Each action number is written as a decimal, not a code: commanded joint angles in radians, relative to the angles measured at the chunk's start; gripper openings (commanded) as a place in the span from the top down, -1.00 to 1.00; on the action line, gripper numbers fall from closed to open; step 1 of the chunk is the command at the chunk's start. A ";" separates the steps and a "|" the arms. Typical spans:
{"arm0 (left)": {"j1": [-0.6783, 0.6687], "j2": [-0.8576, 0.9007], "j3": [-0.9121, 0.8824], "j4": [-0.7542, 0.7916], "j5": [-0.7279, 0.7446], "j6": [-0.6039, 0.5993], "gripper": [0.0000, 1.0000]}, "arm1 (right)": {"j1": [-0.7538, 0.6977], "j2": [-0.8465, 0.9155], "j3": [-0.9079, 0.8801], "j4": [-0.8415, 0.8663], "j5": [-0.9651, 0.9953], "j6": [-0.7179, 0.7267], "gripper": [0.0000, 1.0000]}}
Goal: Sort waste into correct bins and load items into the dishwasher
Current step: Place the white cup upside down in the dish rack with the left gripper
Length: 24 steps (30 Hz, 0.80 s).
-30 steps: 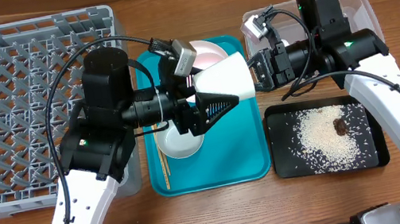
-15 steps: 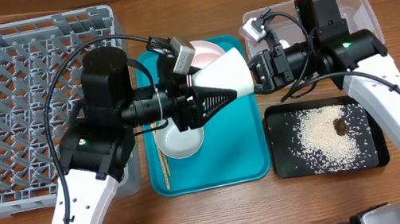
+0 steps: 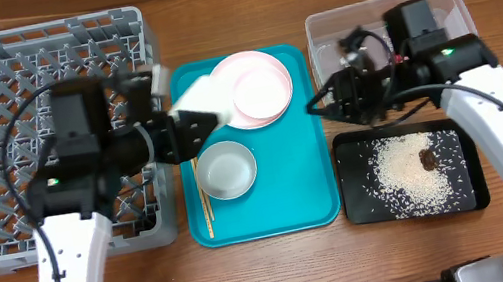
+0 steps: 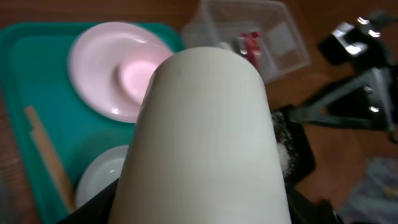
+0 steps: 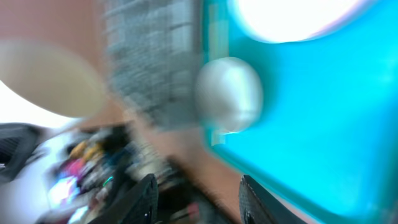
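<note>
My left gripper (image 3: 190, 125) is shut on the small white cup (image 3: 200, 95) and holds it over the teal tray's left edge, beside the grey dish rack (image 3: 10, 88). The cup fills the left wrist view (image 4: 205, 137). The pink bowl (image 3: 262, 91) sits on the round white plate (image 3: 230, 68). The pale grey bowl (image 3: 226, 170) and the chopsticks (image 3: 205, 204) lie on the teal tray. My right gripper (image 3: 320, 104) is open and empty at the tray's right edge. Rice (image 3: 404, 177) and the brown lump (image 3: 428, 158) lie in the black tray. The red wrapper (image 4: 252, 43) is in the clear tub (image 3: 325, 28).
The teal serving tray (image 3: 291, 195) lies between the rack and the black tray (image 3: 358, 207). The right wrist view is blurred; it shows the open fingers (image 5: 199, 199), the grey bowl (image 5: 230, 93) and the teal tray (image 5: 323, 124).
My left arm has swung left toward the rack with the cup in it. My right arm has turned and shifted slightly, away from the cup.
</note>
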State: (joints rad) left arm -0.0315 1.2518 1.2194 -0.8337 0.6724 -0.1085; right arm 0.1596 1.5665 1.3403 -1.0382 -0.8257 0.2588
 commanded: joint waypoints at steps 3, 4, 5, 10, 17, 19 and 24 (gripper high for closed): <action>0.195 -0.040 0.059 -0.190 -0.367 0.034 0.59 | -0.152 -0.045 0.057 -0.144 0.354 -0.093 0.12; 0.236 -0.040 0.060 -0.220 -0.414 0.034 0.65 | -0.178 -0.055 0.069 -0.168 0.376 -0.108 0.11; 0.270 -0.039 0.060 -0.242 -0.453 0.033 0.65 | -0.206 -0.064 0.080 -0.192 0.402 -0.115 0.12; 0.417 -0.032 0.059 -0.280 -0.590 0.014 0.61 | -0.311 -0.114 0.095 -0.252 0.433 -0.164 0.11; 0.470 0.025 0.058 -0.254 -0.640 -0.030 0.66 | -0.323 -0.119 0.095 -0.267 0.433 -0.182 0.11; 0.470 0.066 0.058 -0.256 -0.650 -0.029 0.65 | -0.323 -0.119 0.095 -0.268 0.433 -0.182 0.11; 0.471 0.177 0.058 -0.256 -0.661 -0.029 0.63 | -0.323 -0.119 0.095 -0.277 0.433 -0.182 0.11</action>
State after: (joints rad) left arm 0.4347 1.3739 1.2575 -1.0920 0.0391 -0.1249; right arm -0.1631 1.4559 1.4124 -1.3125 -0.4019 0.0902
